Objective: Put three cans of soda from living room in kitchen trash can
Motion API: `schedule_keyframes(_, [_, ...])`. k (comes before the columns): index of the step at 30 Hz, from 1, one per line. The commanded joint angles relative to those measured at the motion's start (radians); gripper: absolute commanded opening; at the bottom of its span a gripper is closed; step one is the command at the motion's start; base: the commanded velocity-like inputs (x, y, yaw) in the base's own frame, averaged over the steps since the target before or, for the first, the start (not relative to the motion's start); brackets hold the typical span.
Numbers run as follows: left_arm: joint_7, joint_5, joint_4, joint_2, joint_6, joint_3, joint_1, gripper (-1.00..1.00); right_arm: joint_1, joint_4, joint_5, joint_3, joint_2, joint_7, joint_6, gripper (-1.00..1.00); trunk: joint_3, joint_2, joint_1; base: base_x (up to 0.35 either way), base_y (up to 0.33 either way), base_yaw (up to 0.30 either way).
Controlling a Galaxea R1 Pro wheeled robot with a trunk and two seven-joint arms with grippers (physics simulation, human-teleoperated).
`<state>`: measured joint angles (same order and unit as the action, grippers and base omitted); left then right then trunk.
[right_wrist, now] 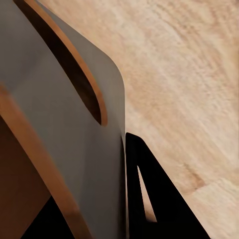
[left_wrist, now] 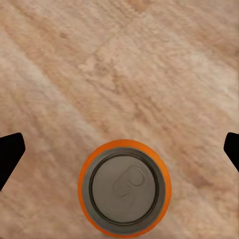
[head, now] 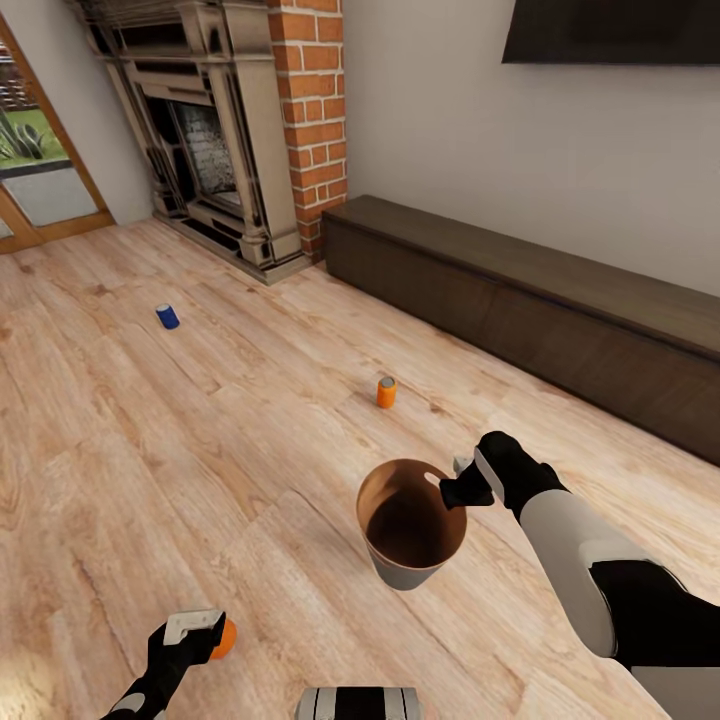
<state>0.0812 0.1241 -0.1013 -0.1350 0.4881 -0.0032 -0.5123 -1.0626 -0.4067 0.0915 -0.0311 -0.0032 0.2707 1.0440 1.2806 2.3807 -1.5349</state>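
A light wood floor (head: 150, 450) is seen across the living room, made of long pale boards with brown grain. At the far side a pale stone fireplace (head: 200, 130) is set against the wall, and a red brick column (head: 315, 110) is stood just beside it. A long low dark-brown cabinet (head: 530, 300) is run along the pale wall (head: 450, 110), and the edge of a black wall screen (head: 610, 30) is seen above it. A glass door with a wood frame (head: 40, 170) is seen at the far left.

The trash can (head: 410, 525) is held up off the floor by the right gripper (head: 462, 490). Its rim is pinched between the fingers, one inside and one outside, and this is shown close up in the right wrist view, where the grey wall (right_wrist: 64, 149) and brown inside are seen.

One orange can (head: 386, 392) is stood upright on the floor, beyond the bin and near the cabinet. The blue can (head: 167, 316) is left farther off, nearer the fireplace, well apart from the others.

A second orange can (head: 227, 638) is seen just beside the left gripper (head: 195, 635). In the left wrist view this can (left_wrist: 124, 188) is seen from above, upright on the boards, with the two black fingertips (left_wrist: 10, 152) spread wide on either side and not touching it. Nothing is held by the left gripper.
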Motion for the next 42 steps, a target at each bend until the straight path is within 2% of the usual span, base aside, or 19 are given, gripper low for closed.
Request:
schedule_keyframes(1, [0.000,0.000,0.000,0.000,0.000,0.000,0.000,1.00,0.000,0.000,-0.032,0.003,0.000,0.005,0.003,-1.00,0.003,0.007,-0.004,0.000,0.000,0.000])
schedule_keyframes(7, [0.000,-0.001,0.000,0.000,0.001,0.000,0.000,1.00,0.000,0.000,-0.032,0.004,0.001,0.005,0.003,-1.00,0.022,0.049,-0.027,0.000,0.000,0.000])
schedule_keyframes(17, [0.000,-0.001,0.000,0.000,0.001,0.000,0.000,1.00,0.000,0.000,-0.032,0.004,0.000,0.005,0.003,-1.00,0.022,0.049,-0.027,0.000,0.000,0.000])
schedule_keyframes(26, [0.000,-0.001,0.001,0.000,0.001,-0.001,0.000,1.00,-0.001,-0.019,-0.034,0.006,0.000,0.005,0.003,-1.00,0.050,0.112,-0.061,0.000,0.000,0.000])
schedule_keyframes(32, [0.000,-0.002,0.002,0.000,0.001,-0.001,0.000,1.00,-0.001,-0.115,-0.036,0.008,-0.003,0.005,0.003,-1.00,0.050,0.112,-0.061,0.000,0.000,0.000])
schedule_keyframes(42, [0.000,-0.003,0.003,0.000,0.001,-0.002,0.000,1.00,-0.002,-0.154,-0.036,0.008,-0.009,0.005,0.003,-1.00,0.050,0.112,-0.061,0.000,0.000,0.000])
